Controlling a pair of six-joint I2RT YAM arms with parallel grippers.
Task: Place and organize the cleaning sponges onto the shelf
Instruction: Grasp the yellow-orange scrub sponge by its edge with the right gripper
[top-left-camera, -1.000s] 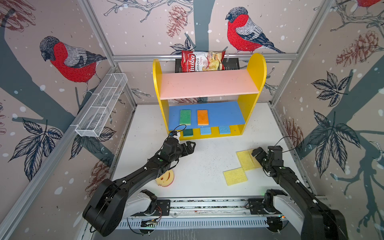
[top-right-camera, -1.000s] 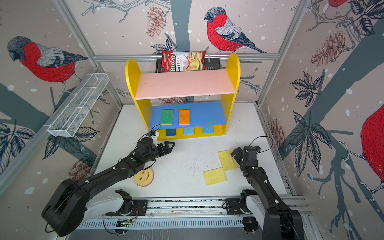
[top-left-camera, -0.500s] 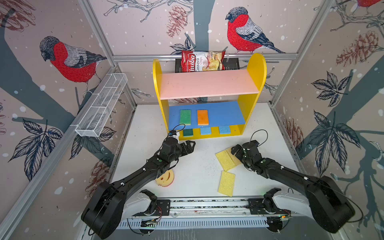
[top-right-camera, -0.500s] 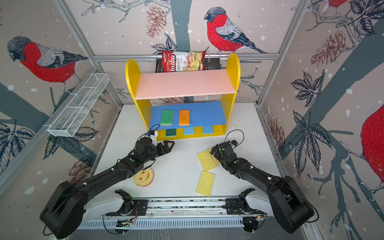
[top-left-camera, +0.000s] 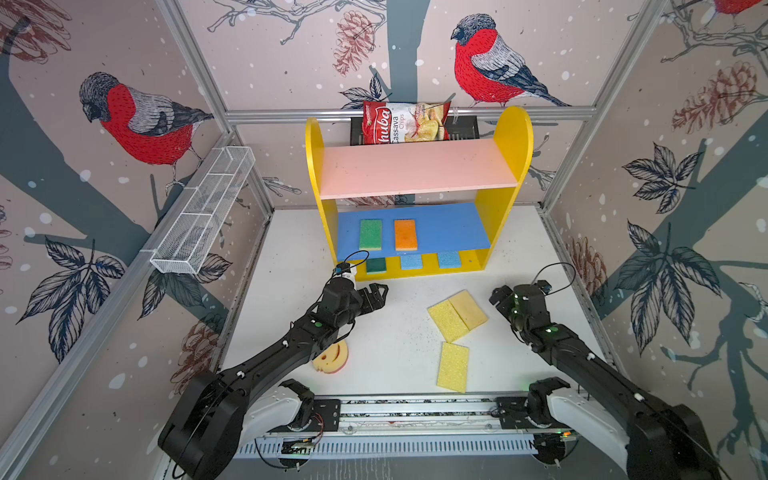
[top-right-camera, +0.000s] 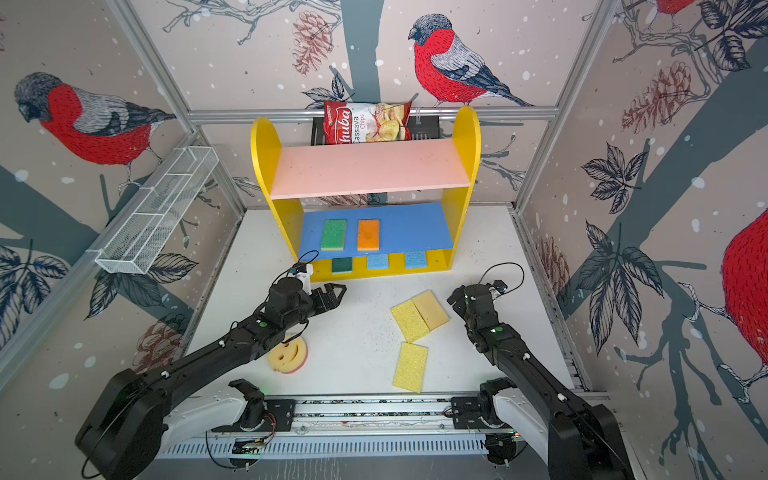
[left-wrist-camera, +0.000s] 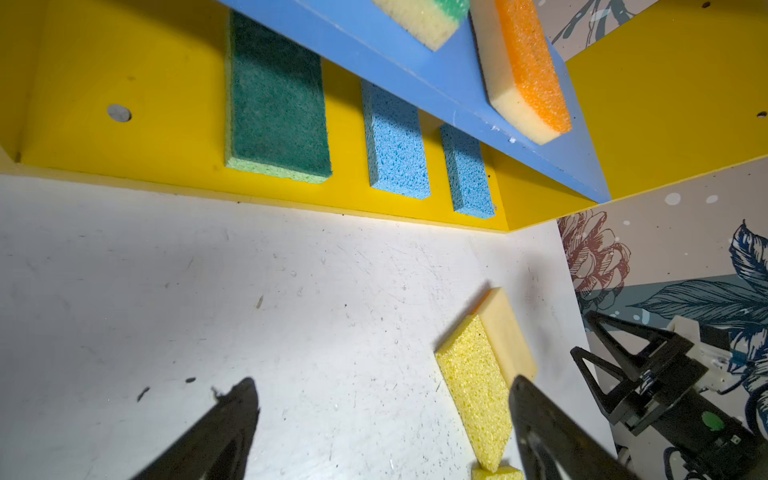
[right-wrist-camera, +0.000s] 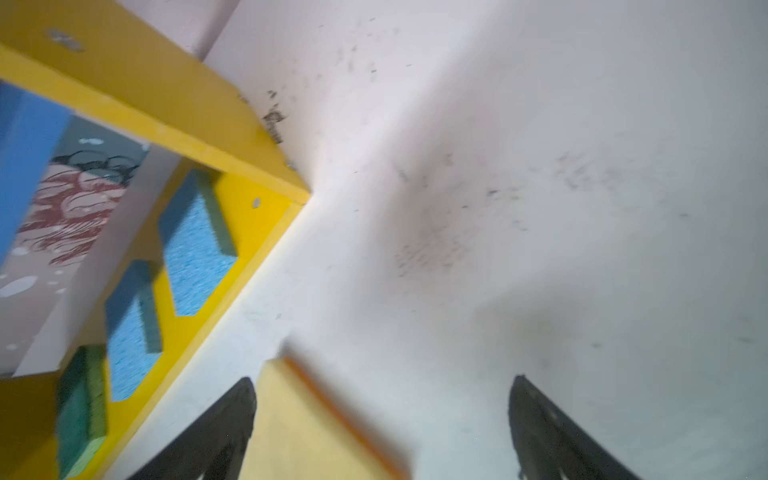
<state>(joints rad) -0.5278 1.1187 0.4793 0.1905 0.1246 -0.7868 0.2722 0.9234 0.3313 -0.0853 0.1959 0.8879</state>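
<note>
The shelf (top-left-camera: 505, 195) stands at the back of the white table. A green sponge (top-left-camera: 370, 234) and an orange sponge (top-left-camera: 405, 235) lie on its blue board. On its yellow base are a dark green sponge (top-left-camera: 376, 265) and two light blue sponges (top-left-camera: 411, 262) (top-left-camera: 449, 259). On the table lie a yellow sponge (top-left-camera: 448, 321) touching a tan one (top-left-camera: 468, 309), another yellow one (top-left-camera: 453, 367) and a round smiley sponge (top-left-camera: 332, 357). My left gripper (top-left-camera: 380, 296) (left-wrist-camera: 382, 380) hangs open and empty in front of the shelf. My right gripper (top-left-camera: 497, 296) (right-wrist-camera: 382, 380) is open just right of the tan sponge (right-wrist-camera: 307, 424).
A red-white chips bag (top-left-camera: 405, 122) sits in a black basket (top-left-camera: 461, 126) behind the shelf. A white wire basket (top-left-camera: 203, 216) hangs on the left wall. The arms' rail (top-left-camera: 415, 415) runs along the front edge, and patterned walls enclose the table.
My right arm swung in to the loose sponges, shoving them left and turning one yellow sponge toward the front, then drew back right. The left arm barely moved.
</note>
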